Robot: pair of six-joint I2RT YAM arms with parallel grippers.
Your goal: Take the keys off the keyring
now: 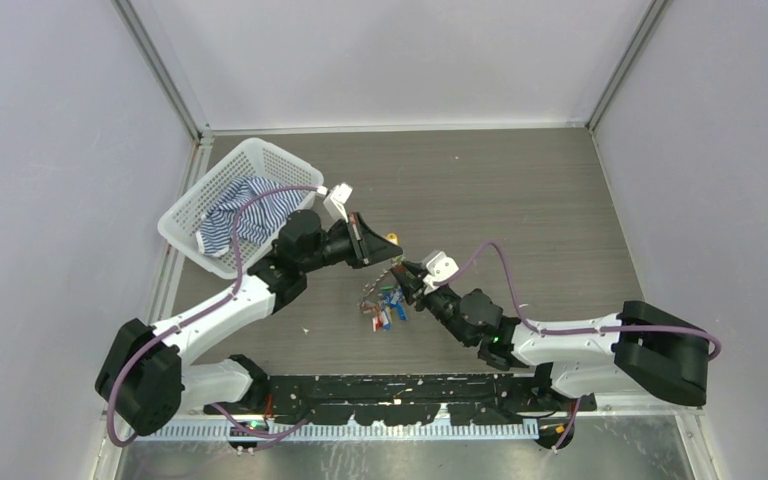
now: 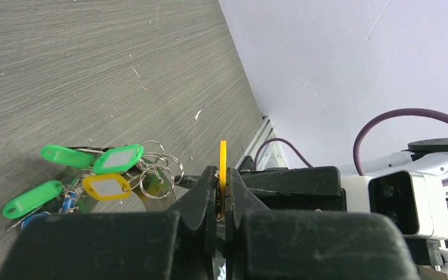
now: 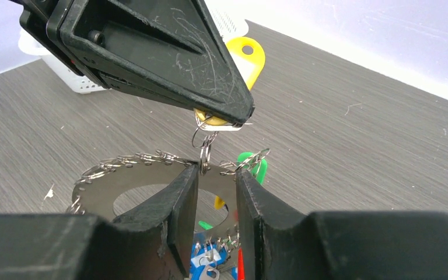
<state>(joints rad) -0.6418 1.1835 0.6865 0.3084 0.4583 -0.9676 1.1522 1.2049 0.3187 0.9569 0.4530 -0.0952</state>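
Note:
The keyring (image 3: 146, 181) is a flat metal ring edged with small split rings and stands tilted up off the table. My right gripper (image 3: 217, 175) is closing across its band. The keys (image 1: 385, 305), with blue, red and green tags, hang below it. In the left wrist view, green and yellow tags (image 2: 116, 158) hang beside the keyring (image 2: 116, 204). My left gripper (image 2: 222, 175) is shut on a yellow key tag (image 2: 223, 160), just above the ring. That tag (image 3: 248, 58) is joined to the ring by small split rings (image 3: 204, 149).
A white basket (image 1: 240, 160) holding a striped cloth (image 1: 245, 215) stands at the back left, behind my left arm. The enclosure walls close in the table on three sides.

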